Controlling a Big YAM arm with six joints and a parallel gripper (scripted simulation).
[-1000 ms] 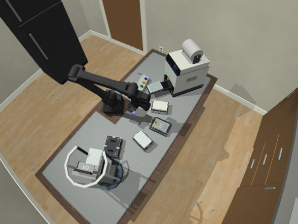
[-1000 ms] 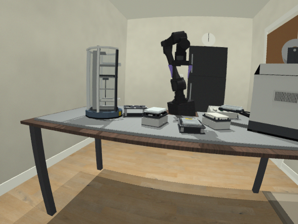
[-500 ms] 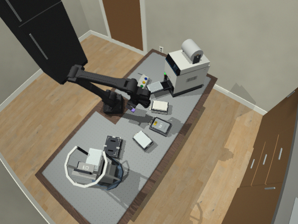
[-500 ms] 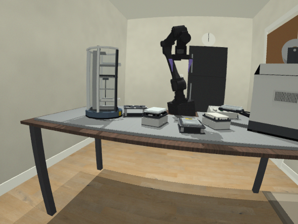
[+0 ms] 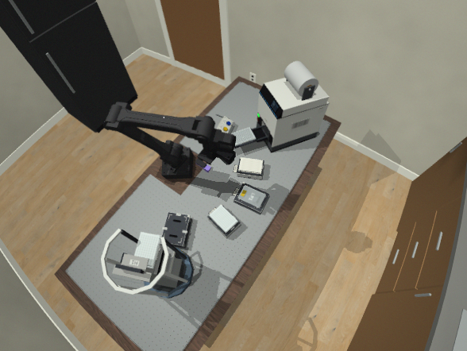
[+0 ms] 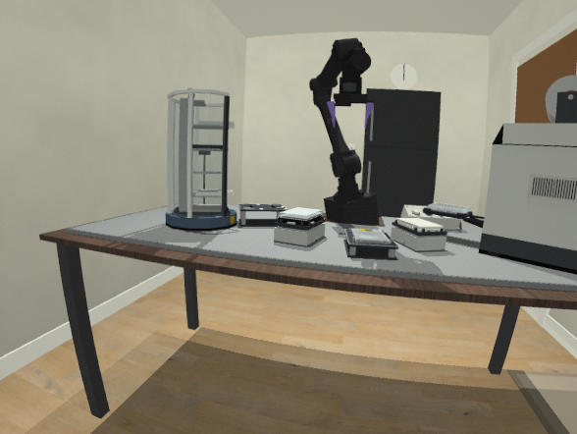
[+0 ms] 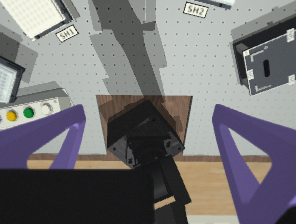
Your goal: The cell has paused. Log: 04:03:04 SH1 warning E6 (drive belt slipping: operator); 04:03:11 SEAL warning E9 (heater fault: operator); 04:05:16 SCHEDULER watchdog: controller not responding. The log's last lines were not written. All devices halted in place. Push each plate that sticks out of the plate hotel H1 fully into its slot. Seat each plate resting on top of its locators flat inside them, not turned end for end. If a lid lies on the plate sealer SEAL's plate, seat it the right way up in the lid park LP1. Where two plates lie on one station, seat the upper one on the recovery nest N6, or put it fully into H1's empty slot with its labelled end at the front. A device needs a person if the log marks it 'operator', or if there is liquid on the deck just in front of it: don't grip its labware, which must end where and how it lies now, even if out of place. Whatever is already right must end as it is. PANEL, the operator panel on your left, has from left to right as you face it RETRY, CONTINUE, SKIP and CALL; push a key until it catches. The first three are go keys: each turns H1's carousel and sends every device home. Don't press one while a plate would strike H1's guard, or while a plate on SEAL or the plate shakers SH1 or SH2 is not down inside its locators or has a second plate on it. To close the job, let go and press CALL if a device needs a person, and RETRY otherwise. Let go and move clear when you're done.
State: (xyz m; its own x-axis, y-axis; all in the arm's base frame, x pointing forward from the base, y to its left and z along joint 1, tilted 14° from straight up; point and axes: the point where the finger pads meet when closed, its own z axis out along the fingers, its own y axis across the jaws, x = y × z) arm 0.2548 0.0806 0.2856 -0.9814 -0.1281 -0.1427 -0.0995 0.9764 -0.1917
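Counter [image 6: 147, 243]: grey perforated deck on a dark wood top, black legs.

Arm [image 6: 339, 133]: black, base [image 6: 369, 212] at the far edge of the deck, folded high over it.

Hand [image 6: 350, 114]: high above the deck, pointing down, purple fingers spread to full width with nothing between them. The wrist view looks straight down past them onto the arm's own base.

H1 [image 6: 172, 147]: tall white-framed carousel on a blue foot, left end of the counter. In the top view a white plate [image 5: 148, 244] lies in its upper part; whether it sticks out of its slot cannot be told.

Black station [image 5: 177, 229]: just right of H1, white corner marks, flat and bare.

SH2 [image 6: 299, 232]: near the front edge, white plate [image 5: 223, 217] on top, turned at an angle to the base.

Dark nest [image 5: 251, 197]: between the two shakers, carries a dark plate with a yellow mark.

SH1 [image 6: 419, 236]: right of the nest, white plate [image 5: 251, 165] on top.

PANEL [image 5: 225, 124]: small box at the far edge, coloured keys [image 7: 28, 113].

SEAL [image 5: 294, 111]: large white box, right end, paper roll on top; grey plate [image 5: 244, 136] on its drawer, which projects toward the arm.
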